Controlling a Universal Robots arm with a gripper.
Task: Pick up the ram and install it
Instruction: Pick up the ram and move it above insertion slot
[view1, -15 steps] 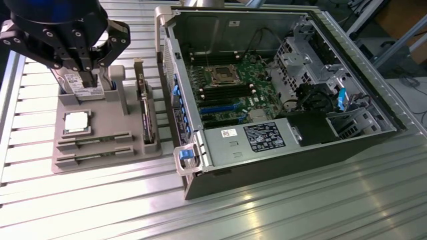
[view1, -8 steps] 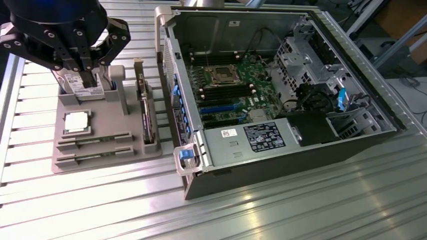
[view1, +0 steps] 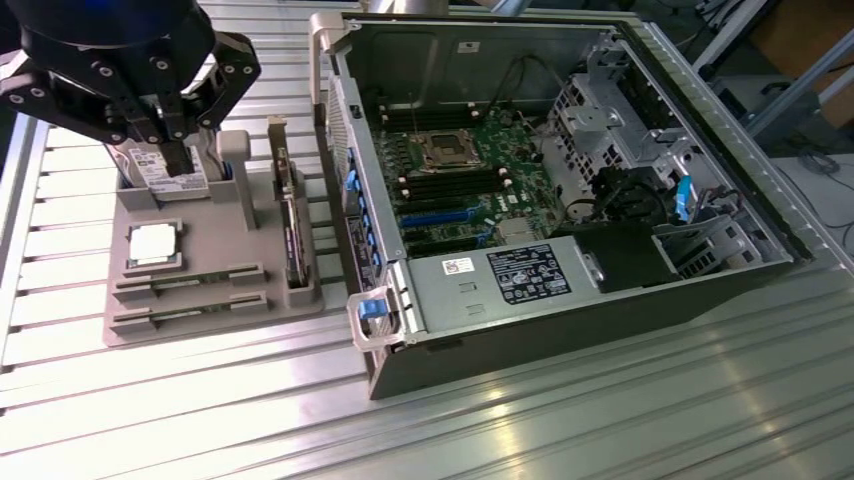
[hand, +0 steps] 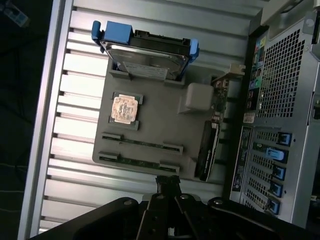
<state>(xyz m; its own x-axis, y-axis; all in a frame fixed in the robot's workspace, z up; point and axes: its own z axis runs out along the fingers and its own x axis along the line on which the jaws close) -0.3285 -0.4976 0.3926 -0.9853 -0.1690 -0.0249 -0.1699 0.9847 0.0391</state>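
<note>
- My fingers (view1: 171, 132) are pressed together with nothing between them; the wrist view shows the closed tips (hand: 167, 184) too.
- I hang above the ram end of the holder (view1: 247, 215), touching nothing.
- The ram (view1: 187, 283) lies in a slot along the holder's edge opposite the drive, and a second stick (view1: 187, 311) sits parallel in the last slot beside it. The CPU (view1: 154, 245) lies between them and the drive.
- From the wrist, both sticks show on edge, each with its ends in small end blocks: ram (hand: 142, 142), second stick (hand: 139, 162).
- I judge that the blocks hold the thin boards upright so that a pinch can close across the bare top edge.
- The card (view1: 294, 225) stands along the holder's edge nearest the case (view1: 534, 350).
- The case lies on its side with the panel off, so the board (view1: 467, 175) faces up. I take it that lets a stick go in from above.
- The long dark slots flank the socket (view1: 441, 150).
- Holder and case rest on a ribbed metal bench (view1: 561, 430), bright with glare.
- Beyond the bench's far corner there is metal framing and floor.
</note>
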